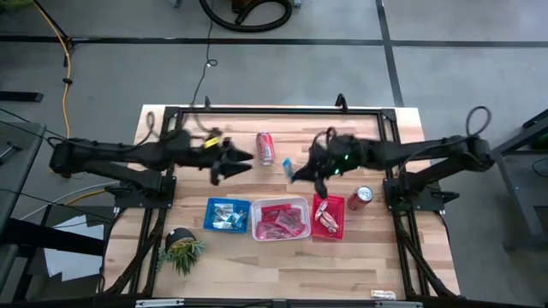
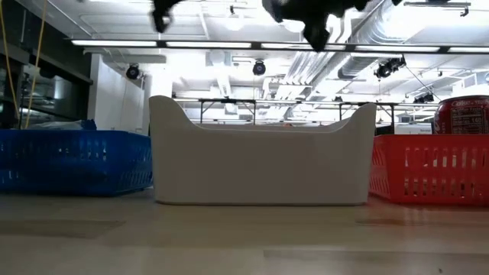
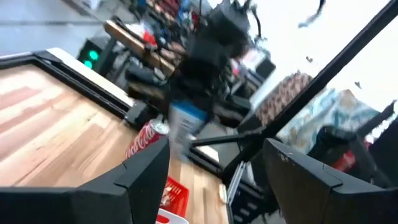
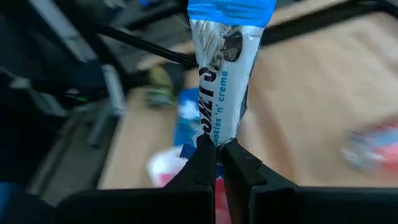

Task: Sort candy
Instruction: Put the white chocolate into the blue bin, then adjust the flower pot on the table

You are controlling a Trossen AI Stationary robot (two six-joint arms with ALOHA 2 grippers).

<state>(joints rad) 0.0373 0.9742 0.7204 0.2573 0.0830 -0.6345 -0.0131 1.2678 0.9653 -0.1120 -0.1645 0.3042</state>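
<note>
Pale planked wooden table (image 1: pixel 377 257) sits on grey concrete floor. At frame centre, the right gripper (image 4: pixel 216 155) pinches a glossy blue-and-white candy bar (image 4: pixel 222 87). Centre-left, the left gripper (image 3: pixel 214 162) hangs spread and empty.

Table (image 1: pixel 385 257) pale wood, matt; blue-and-white bar (image 4: pixel 222 74) glossy wrapper; red tray (image 2: pixel 428 172) perforated plastic.

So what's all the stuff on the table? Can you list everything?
Blue tray: one, blue, front left of the row, holding blue-and-white candy.
White tray: one, white, middle, holding pink packets.
Red tray: one, red, right of the white one, holding white-and-pink packets.
Soda cans: two, red; one lying near the table's back, one beside the red tray.
Plant: one, green, front left corner.
Candy bar: one, blue-and-white, held up in the air.
Table: one, light wood.
Left gripper: open, empty, above the table.
Right gripper: shut on the candy bar.
</note>
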